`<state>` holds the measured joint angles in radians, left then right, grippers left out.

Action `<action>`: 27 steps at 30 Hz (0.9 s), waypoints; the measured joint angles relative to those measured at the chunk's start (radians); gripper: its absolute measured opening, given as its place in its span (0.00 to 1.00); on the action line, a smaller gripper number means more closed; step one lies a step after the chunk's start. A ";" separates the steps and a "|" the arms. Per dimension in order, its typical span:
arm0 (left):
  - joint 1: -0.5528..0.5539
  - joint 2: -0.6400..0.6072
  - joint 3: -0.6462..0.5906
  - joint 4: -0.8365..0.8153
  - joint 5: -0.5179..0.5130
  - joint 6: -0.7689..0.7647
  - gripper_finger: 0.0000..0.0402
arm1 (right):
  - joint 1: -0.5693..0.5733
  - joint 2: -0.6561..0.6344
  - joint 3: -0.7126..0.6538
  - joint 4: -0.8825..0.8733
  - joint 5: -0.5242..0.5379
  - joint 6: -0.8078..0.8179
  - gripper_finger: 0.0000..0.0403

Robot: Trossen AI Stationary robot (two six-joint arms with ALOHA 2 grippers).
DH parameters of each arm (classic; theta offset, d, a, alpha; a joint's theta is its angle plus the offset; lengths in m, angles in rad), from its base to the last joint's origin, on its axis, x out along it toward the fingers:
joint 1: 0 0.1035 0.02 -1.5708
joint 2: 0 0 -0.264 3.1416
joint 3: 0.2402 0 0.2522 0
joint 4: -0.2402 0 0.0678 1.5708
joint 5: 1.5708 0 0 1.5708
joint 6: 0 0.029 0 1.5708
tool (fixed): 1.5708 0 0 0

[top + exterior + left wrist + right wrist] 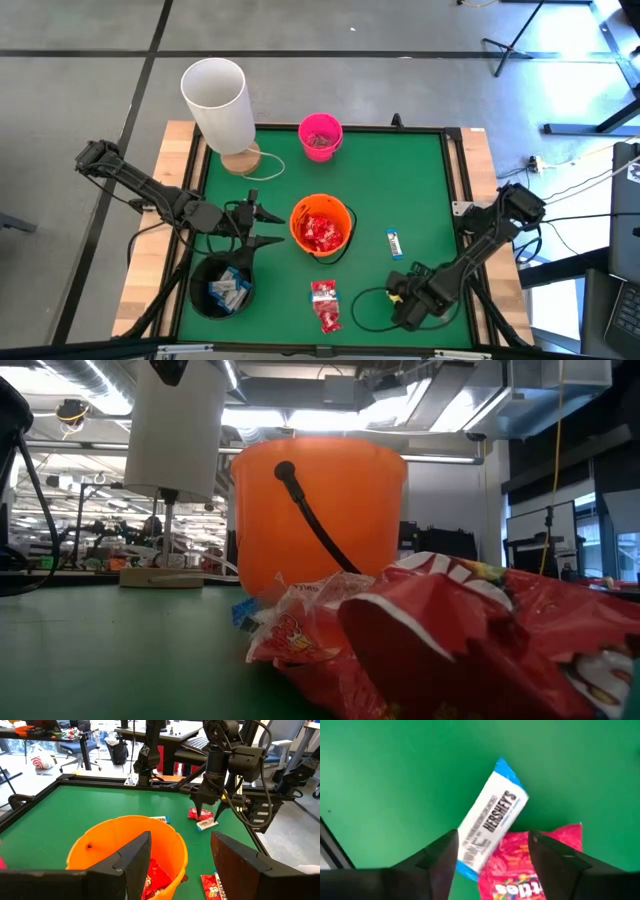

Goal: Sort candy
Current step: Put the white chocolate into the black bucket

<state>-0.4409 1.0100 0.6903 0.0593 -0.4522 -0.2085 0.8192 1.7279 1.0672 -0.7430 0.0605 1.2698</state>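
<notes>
1. Two dark arms reach over a flat green table [420,180] with a wooden edge.
2. Far left, the left gripper [262,228] hangs between the black bucket and the orange bucket, its two pointed fingers spread wide and holding nothing.
3. The round black bucket [203,302] has white-and-blue candy bars [230,291] inside.
4. A tall, smooth white tube [217,98] stands on a round wooden base at the back.
5. The small pink bucket [320,137] sits behind the orange one.
6. The shiny orange bucket [321,226] has a thin black handle and is full of crinkly red packets [322,233].
7. More red crinkly packets [325,305] lie on the table near the front.
8. One thin white-and-blue bar [395,243] lies alone on the green.
9. The right gripper [492,851] points down with its flat fingers wide apart, over a white-and-blue Hershey's bar [492,817] that partly rests on a red Skittles packet [530,860]. It grips neither.
</notes>
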 joint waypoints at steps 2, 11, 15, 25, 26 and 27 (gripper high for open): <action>0.000 0.000 0.000 0.000 0.000 0.000 0.49 | -0.011 0.000 0.000 -0.003 0.004 -0.019 0.62; 0.000 0.000 0.000 -0.029 0.000 0.000 0.49 | -0.056 0.009 -0.041 0.079 0.035 0.004 0.63; 0.000 0.000 0.000 -0.036 0.000 -0.001 0.49 | -0.068 0.022 -0.078 0.147 0.008 0.054 0.63; 0.000 0.006 0.000 -0.054 0.000 -0.002 0.49 | -0.068 0.028 -0.085 0.121 -0.015 0.084 0.53; 0.000 0.009 0.000 -0.052 -0.001 -0.002 0.49 | -0.068 0.028 -0.085 0.118 -0.015 0.080 0.49; 0.000 0.012 0.000 -0.052 -0.002 -0.002 0.49 | -0.068 0.028 -0.086 0.115 -0.015 0.074 0.44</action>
<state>-0.4412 1.0223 0.6903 0.0069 -0.4545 -0.2104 0.7513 1.7561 0.9815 -0.6284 0.0453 1.3441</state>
